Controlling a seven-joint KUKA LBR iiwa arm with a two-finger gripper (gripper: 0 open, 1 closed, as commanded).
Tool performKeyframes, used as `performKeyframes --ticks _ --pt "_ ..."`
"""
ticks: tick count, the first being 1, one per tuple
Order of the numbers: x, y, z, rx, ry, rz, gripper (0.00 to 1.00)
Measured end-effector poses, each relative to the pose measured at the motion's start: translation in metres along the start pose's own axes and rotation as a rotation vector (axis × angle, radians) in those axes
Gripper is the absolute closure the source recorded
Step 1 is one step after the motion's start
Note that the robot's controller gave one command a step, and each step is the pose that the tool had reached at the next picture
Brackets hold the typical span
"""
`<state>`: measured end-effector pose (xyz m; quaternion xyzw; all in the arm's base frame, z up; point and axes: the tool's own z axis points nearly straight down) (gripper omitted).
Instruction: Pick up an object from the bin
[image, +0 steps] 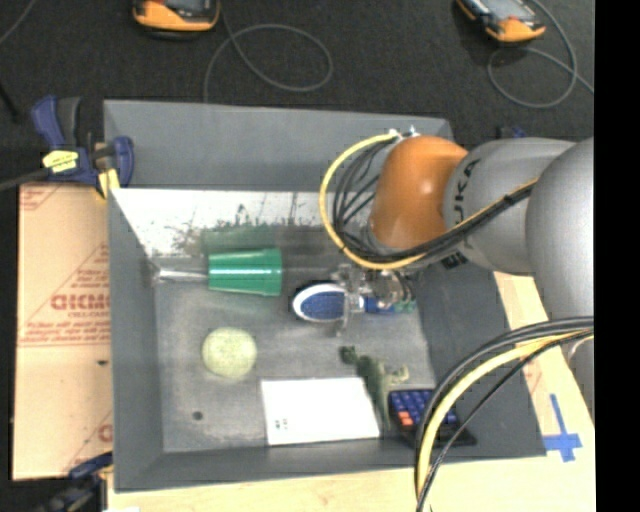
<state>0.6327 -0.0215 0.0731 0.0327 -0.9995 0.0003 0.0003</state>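
1. Camera view: the arm comes in from the right, with its orange wrist cover (415, 190) and looped cables over the upper right part of the grey bin (135, 400).
2. The gripper (368, 297) sits low, near the middle of the bin floor, a bit right of centre.
3. Gripper opening: cannot tell whether it is wide or narrow, because the wrist and cables hide it from above.
4. The nearest thing is a blue oval object with a white rim (318, 303). It lies flat on the floor just beside the gripper, on its left, and seems to touch it. Whether it is gripped cannot be told.
5. A green plastic cup (245, 272) lies on its side, left of the oval and towards the back wall, apart from the gripper.
6. A pale yellow-green ball (229, 353) lies on the left of the floor, well apart from the gripper.
7. A white flat card (318, 410) lies at the front, below the gripper.
8. A small dark green thing (372, 375) lies just right of the card's top corner, near the gripper's front side.
9. A dark device with blue keys (412, 408) is in the front right corner, partly under a cable.
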Motion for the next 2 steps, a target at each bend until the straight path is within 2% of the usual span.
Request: performKeyframes --ticks 1,2 --pt "0.002 0.000 -0.020 -0.001 0.009 0.001 1.00" --pt "0.000 0.000 -0.044 0.000 0.003 0.001 1.00"
